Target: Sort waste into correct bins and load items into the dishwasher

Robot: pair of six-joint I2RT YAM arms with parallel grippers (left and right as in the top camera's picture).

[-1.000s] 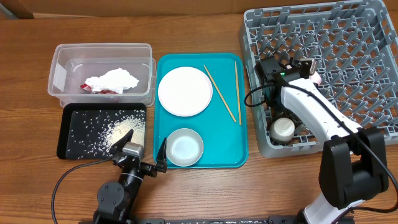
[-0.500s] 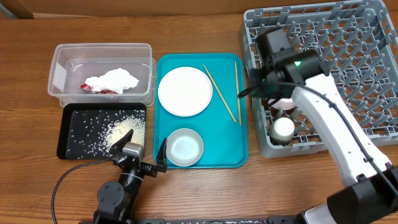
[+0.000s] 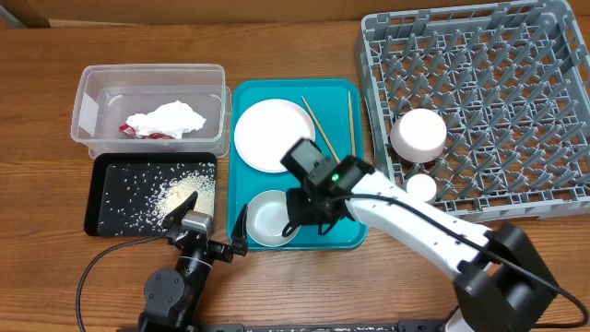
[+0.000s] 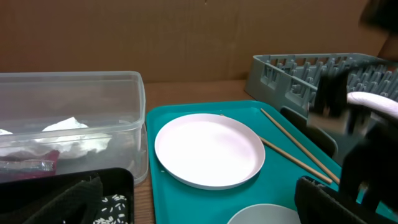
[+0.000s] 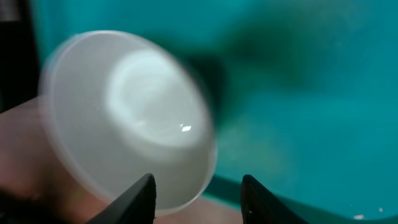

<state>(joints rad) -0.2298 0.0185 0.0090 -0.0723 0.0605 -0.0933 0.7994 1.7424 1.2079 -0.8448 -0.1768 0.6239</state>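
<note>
My right gripper [image 3: 300, 214] is open, right beside a small white bowl [image 3: 269, 219] at the front of the teal tray [image 3: 346, 226]. In the right wrist view the bowl [image 5: 130, 118] lies just ahead of the open fingers [image 5: 198, 199], blurred. A white plate [image 3: 274, 136] and two chopsticks [image 3: 328, 140] lie on the tray. The grey dish rack [image 3: 479, 111] holds an upturned bowl [image 3: 418, 134] and a small cup [image 3: 421, 188]. The clear tub [image 3: 92, 88] holds the napkin [image 3: 166, 118] and red wrapper [image 3: 138, 132]. Rice [image 3: 175, 192] lies in the black tray [image 3: 111, 221]. My left gripper [image 3: 214, 221] is open and empty.
The left wrist view shows the plate [image 4: 209, 149], the chopsticks [image 4: 298, 152], the clear tub [image 4: 74, 124], the rack [image 4: 292, 74] and my right arm blurred at the right edge [image 4: 367, 137]. Bare wood table [image 3: 37, 184] surrounds the containers.
My right arm has swung left out of the dish rack, leaving an upturned bowl there, and has come down beside the small bowl on the teal tray. The left arm has not moved.
</note>
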